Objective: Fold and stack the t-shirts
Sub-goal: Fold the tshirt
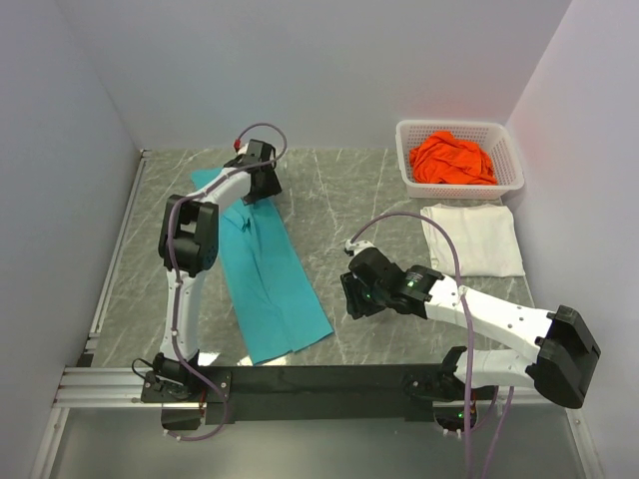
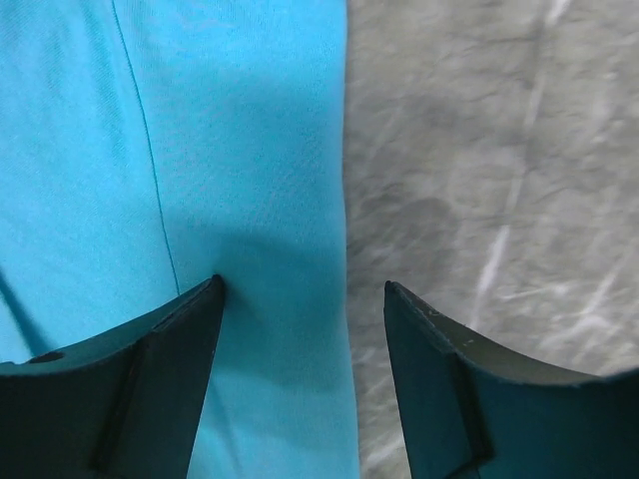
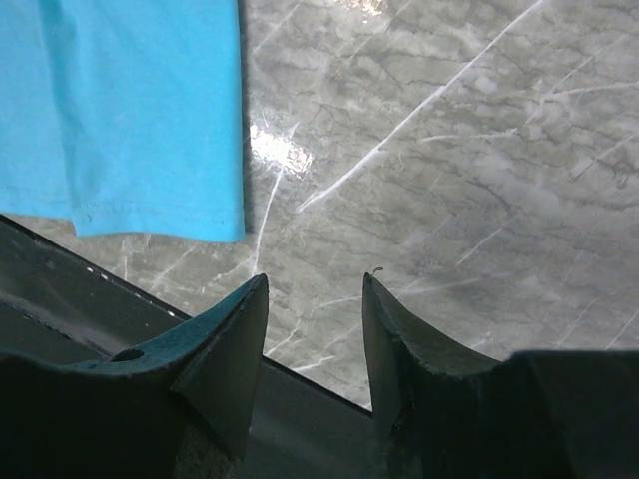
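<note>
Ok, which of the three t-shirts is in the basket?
The orange t-shirt, bunched up inside the white lattice basket. The teal t-shirt lies as a long strip on the table; the white t-shirt lies flat in front of the basket.

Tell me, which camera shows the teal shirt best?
The top external view: only there does nearly the whole teal shirt show, a long strip lying on the table. The left wrist view shows just a close patch with one straight edge; the right wrist view catches only a hemmed corner.
</note>
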You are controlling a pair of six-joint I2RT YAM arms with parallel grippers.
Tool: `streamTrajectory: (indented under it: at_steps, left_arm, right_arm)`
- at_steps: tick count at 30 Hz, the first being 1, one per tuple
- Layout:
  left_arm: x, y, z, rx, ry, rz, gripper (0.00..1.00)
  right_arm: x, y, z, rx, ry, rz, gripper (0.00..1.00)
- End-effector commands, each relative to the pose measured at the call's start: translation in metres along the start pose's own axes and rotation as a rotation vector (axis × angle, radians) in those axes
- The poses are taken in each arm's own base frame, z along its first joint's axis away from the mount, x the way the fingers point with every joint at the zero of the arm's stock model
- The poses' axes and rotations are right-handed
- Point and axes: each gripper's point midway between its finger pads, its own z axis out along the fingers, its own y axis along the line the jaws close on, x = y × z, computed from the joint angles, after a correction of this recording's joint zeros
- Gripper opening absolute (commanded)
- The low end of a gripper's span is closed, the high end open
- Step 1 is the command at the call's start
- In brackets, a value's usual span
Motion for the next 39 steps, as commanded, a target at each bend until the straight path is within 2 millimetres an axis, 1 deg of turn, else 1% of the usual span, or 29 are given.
streamTrajectory:
  at_steps: [1, 3, 6, 9, 10, 12, 15, 16, 18, 19, 20, 21, 22, 24, 25, 26, 27, 28, 29, 30, 31, 32, 33, 34, 35, 36, 37, 38, 39]
  left_arm:
    - [0.008, -0.035, 0.009, 0.132, 0.041, -0.019, 0.71]
    - [0.017, -0.052, 0.012, 0.175, 0.060, -0.010, 0.70]
    - [0.018, -0.083, 0.008, 0.242, 0.047, 0.011, 0.71]
    - [0.026, -0.105, 0.007, 0.298, 0.060, 0.023, 0.72]
    - [0.021, -0.119, 0.001, 0.333, 0.046, 0.026, 0.73]
    - [0.018, -0.132, -0.004, 0.366, 0.033, 0.028, 0.75]
    - [-0.003, -0.138, -0.020, 0.382, -0.020, 0.012, 0.80]
    - [-0.018, -0.140, -0.037, 0.390, -0.060, 0.006, 0.81]
    - [-0.041, -0.132, -0.055, 0.354, -0.127, -0.013, 0.84]
    - [-0.061, -0.128, -0.080, 0.340, -0.182, -0.028, 0.87]
    - [-0.071, -0.125, -0.093, 0.333, -0.209, -0.036, 0.89]
    - [-0.074, -0.121, -0.103, 0.323, -0.221, -0.039, 0.90]
    - [-0.090, -0.117, -0.133, 0.334, -0.262, -0.052, 0.91]
    - [-0.087, -0.094, -0.149, 0.259, -0.262, -0.063, 0.91]
    - [-0.097, -0.084, -0.177, 0.255, -0.291, -0.086, 0.91]
    - [-0.087, -0.070, -0.184, 0.214, -0.262, -0.096, 0.90]
    - [-0.070, -0.054, -0.181, 0.172, -0.223, -0.088, 0.90]
    - [-0.069, -0.045, -0.206, 0.183, -0.229, -0.102, 0.89]
    - [-0.056, -0.034, -0.210, 0.163, -0.196, -0.120, 0.88]
    - [-0.019, -0.012, -0.201, 0.105, -0.102, -0.098, 0.87]
    - [-0.010, -0.001, -0.218, 0.114, -0.089, -0.108, 0.86]
    - [0.007, 0.009, -0.220, 0.105, -0.052, -0.111, 0.85]
    - [0.045, 0.034, -0.209, 0.045, 0.035, -0.089, 0.84]
    - [0.055, 0.041, -0.223, 0.073, 0.050, -0.100, 0.84]
    - [0.071, 0.050, -0.224, 0.063, 0.082, -0.109, 0.82]
    - [0.096, 0.069, -0.227, 0.045, 0.115, -0.110, 0.81]
    - [0.111, 0.073, -0.229, 0.060, 0.148, -0.126, 0.80]
    - [0.138, 0.088, -0.225, 0.035, 0.199, -0.119, 0.78]
    - [0.144, 0.092, -0.232, 0.059, 0.195, -0.134, 0.78]
  right_arm:
    - [-0.012, -0.003, -0.002, 0.013, -0.055, 0.005, 0.50]
    - [-0.012, -0.003, -0.002, 0.015, -0.054, 0.009, 0.50]
    - [-0.011, -0.005, 0.000, 0.025, -0.054, 0.016, 0.50]
    - [-0.008, -0.008, 0.002, 0.031, -0.045, 0.019, 0.50]
    - [-0.007, -0.009, 0.003, 0.034, -0.045, 0.022, 0.50]
    - [-0.005, -0.011, 0.004, 0.043, -0.041, 0.025, 0.50]
    - [-0.006, -0.014, 0.004, 0.056, -0.046, 0.047, 0.50]
    - [-0.008, -0.016, 0.003, 0.063, -0.053, 0.057, 0.50]
    - [-0.010, -0.014, 0.002, 0.055, -0.054, 0.073, 0.50]
    - [-0.012, -0.010, 0.001, 0.040, -0.050, 0.077, 0.50]
    - [-0.013, -0.008, 0.001, 0.036, -0.048, 0.085, 0.51]
    - [-0.013, -0.006, 0.001, 0.032, -0.044, 0.097, 0.51]
    - [-0.017, -0.003, 0.000, 0.026, -0.048, 0.121, 0.51]
    - [-0.019, 0.001, 0.001, 0.022, -0.047, 0.148, 0.51]
    - [-0.023, 0.005, 0.000, 0.009, -0.050, 0.175, 0.51]
    - [-0.022, 0.007, 0.003, 0.005, -0.041, 0.188, 0.51]
    - [-0.021, 0.013, 0.004, -0.020, -0.025, 0.196, 0.51]
    - [-0.021, 0.018, 0.008, -0.027, -0.009, 0.214, 0.51]
    - [-0.020, 0.021, 0.010, -0.031, 0.007, 0.218, 0.51]
    - [-0.018, 0.026, 0.011, -0.031, 0.019, 0.210, 0.51]
    - [-0.018, 0.030, 0.015, -0.022, 0.035, 0.213, 0.51]
    - [-0.017, 0.034, 0.017, -0.022, 0.046, 0.210, 0.51]
    - [-0.015, 0.040, 0.018, -0.035, 0.060, 0.205, 0.51]
    - [-0.014, 0.044, 0.022, -0.039, 0.076, 0.214, 0.50]
    - [-0.012, 0.047, 0.025, -0.045, 0.087, 0.218, 0.50]
    - [-0.011, 0.056, 0.026, -0.073, 0.104, 0.221, 0.50]
    - [-0.007, 0.057, 0.031, -0.065, 0.126, 0.234, 0.50]
    - [-0.006, 0.061, 0.032, -0.072, 0.135, 0.239, 0.50]
    - [-0.005, 0.066, 0.033, -0.082, 0.143, 0.245, 0.50]
